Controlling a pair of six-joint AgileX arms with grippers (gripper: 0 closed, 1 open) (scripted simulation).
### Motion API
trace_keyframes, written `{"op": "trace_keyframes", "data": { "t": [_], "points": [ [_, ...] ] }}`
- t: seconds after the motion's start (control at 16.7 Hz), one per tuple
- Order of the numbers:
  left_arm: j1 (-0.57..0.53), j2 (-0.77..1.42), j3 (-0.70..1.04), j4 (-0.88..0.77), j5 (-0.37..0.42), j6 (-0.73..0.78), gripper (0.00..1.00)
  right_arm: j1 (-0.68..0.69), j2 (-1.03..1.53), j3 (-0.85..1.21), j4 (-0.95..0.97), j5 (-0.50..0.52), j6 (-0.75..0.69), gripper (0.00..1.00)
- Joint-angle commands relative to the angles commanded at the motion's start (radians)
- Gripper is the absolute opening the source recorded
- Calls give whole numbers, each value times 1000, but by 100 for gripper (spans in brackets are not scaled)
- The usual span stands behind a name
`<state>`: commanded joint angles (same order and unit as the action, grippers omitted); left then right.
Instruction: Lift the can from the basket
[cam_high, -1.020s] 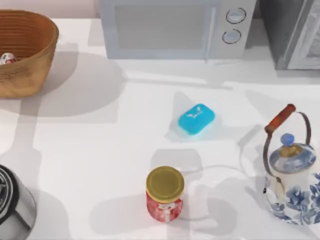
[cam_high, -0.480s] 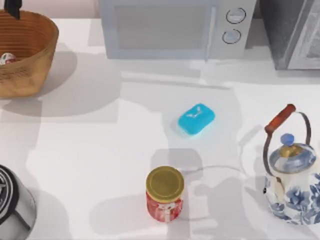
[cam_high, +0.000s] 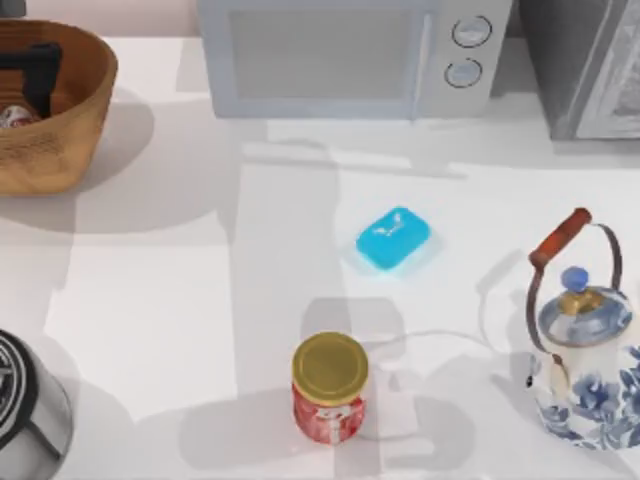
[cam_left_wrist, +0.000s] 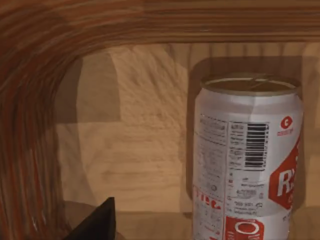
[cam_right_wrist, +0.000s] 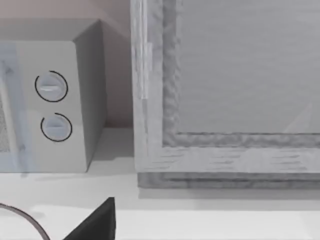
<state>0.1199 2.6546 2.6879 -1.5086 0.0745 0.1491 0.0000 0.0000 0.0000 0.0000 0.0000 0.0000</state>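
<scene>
- Basket (cam_high: 60, 130), wicker and orange-brown, sits at the table's far-left corner; the can (cam_high: 12, 115) stands inside it on the floor, near the left edge of the top view.
- Left gripper (cam_high: 40, 75) hangs over the basket's interior, just beside the can and apart from it. How wide its fingers stand I cannot tell; it has hold of nothing that I can see.
- Left wrist view looks into the basket: the can (cam_left_wrist: 247, 160) stands upright, white label with red markings and a barcode, tan top, with the woven wall (cam_left_wrist: 30, 125) curving close behind and beside it. One dark fingertip (cam_left_wrist: 97, 222) shows low in that picture, off to the side of the can.
- Handling, as I judge it: a thin metal can, light, stiff enough for a moderate squeeze but smooth and round, so it could slip or twist. Best hold is across the body at mid-height, fingers on opposite sides, then straight up clear of the rim. The near wall leaves little room for a finger.
- Further right on the table: a steel pot (cam_high: 25, 410) at the near-left, a red jar with gold lid (cam_high: 330, 390), a blue soap bar (cam_high: 393, 240), a microwave (cam_high: 350, 55) at the back, a blue-flowered kettle (cam_high: 585, 350).
- Right arm is parked; its wrist view faces the microwave's dials (cam_right_wrist: 52, 107), and whether its fingers are apart or closed cannot be told.
</scene>
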Motion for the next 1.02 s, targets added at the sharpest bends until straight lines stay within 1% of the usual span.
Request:
{"op": "trace_keyframes", "data": {
  "t": [0.42, 0.54, 0.84, 1.02],
  "points": [
    [1, 1, -16, 16, 1, 2, 100, 0, 0, 0, 0, 0, 0, 100],
    [16, 2, -69, 72, 2, 15, 100, 0, 0, 0, 0, 0, 0, 100],
    [31, 7, -277, 285, 4, 41, 100, 0, 0, 0, 0, 0, 0, 100],
    [31, -4, -337, 333, 3, 32, 100, 0, 0, 0, 0, 0, 0, 100]
  ]
}}
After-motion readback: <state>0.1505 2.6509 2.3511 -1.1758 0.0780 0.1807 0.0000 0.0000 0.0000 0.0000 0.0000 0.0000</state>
